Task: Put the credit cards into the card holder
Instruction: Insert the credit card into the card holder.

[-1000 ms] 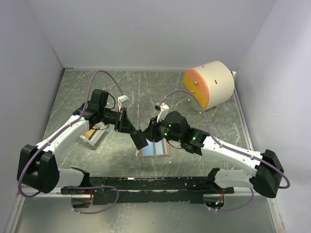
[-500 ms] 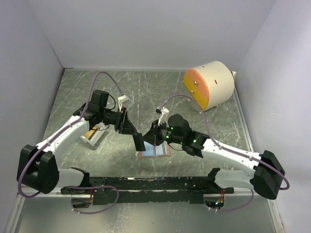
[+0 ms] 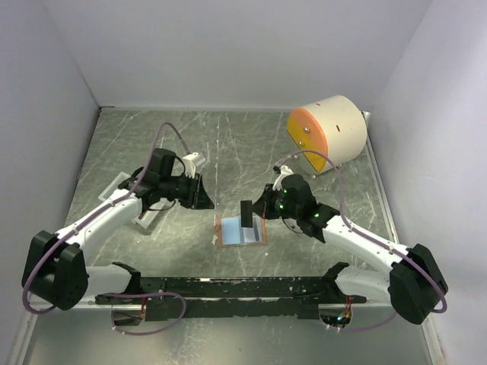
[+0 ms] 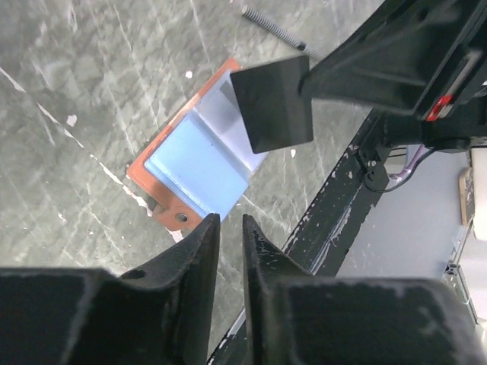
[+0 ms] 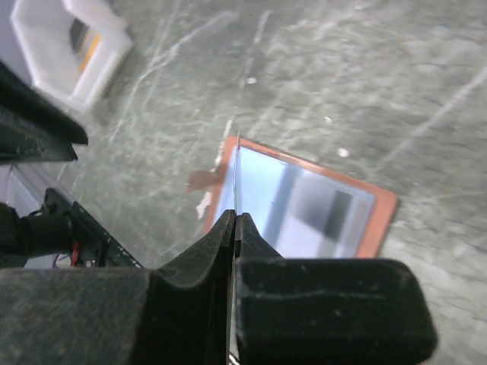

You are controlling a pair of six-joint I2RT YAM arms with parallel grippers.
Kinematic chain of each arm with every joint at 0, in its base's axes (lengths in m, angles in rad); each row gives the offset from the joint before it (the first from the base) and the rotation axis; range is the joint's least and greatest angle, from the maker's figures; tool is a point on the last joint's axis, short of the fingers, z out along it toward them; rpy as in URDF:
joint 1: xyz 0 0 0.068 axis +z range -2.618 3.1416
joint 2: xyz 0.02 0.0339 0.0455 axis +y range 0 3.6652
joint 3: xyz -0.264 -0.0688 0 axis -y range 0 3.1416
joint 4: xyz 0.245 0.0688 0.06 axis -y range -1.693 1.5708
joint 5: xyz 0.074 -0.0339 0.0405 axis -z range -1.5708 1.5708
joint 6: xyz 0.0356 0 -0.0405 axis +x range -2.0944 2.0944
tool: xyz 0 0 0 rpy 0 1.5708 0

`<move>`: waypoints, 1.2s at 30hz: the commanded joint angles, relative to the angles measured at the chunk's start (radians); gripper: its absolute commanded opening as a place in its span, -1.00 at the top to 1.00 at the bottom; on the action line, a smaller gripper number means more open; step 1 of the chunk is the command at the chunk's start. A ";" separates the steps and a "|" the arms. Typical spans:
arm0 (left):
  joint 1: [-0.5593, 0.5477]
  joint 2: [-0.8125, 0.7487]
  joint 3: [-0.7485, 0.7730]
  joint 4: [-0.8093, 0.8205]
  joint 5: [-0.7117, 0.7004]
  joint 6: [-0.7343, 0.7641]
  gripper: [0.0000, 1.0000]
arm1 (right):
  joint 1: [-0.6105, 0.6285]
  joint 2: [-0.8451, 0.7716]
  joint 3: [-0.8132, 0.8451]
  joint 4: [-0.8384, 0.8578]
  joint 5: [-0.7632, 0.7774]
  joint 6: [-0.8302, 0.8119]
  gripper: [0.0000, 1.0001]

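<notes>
Over worktop [image 3: 228, 144] centre, right tool [image 3: 256, 214], pinched on an upright dark card [image 3: 246, 212], hovers at 12 o'clock of the open card holder [image 3: 230, 234]; left tool [image 3: 204, 196], slightly parted, empty.

Top camera looks down over the whole surface [image 3: 228, 144] from the near edge; both wrist cameras sit close, sharing the open card holder [image 4: 194, 160] [image 5: 304, 201].

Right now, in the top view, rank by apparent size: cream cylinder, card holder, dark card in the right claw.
Largest: cream cylinder.
Then card holder.
Smallest: dark card, though tilt may shrink it.
</notes>
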 commanded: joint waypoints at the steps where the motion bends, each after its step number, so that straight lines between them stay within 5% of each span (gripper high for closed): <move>1: -0.083 0.032 -0.050 0.132 -0.112 -0.128 0.49 | -0.077 0.023 -0.026 0.011 -0.099 0.012 1.00; 6: -0.173 0.093 -0.126 0.304 -0.211 -0.252 0.77 | -0.114 0.075 -0.046 0.074 -0.145 0.042 1.00; 12: -0.227 0.200 -0.174 0.424 -0.246 -0.294 0.76 | -0.132 0.121 -0.073 0.143 -0.161 0.072 1.00; 20: -0.289 0.311 -0.165 0.340 -0.429 -0.282 0.83 | -0.134 0.187 -0.110 0.228 -0.192 0.098 1.00; 36: -0.343 0.162 -0.241 0.241 -0.639 -0.346 0.72 | -0.134 0.236 -0.195 0.279 -0.187 0.087 1.00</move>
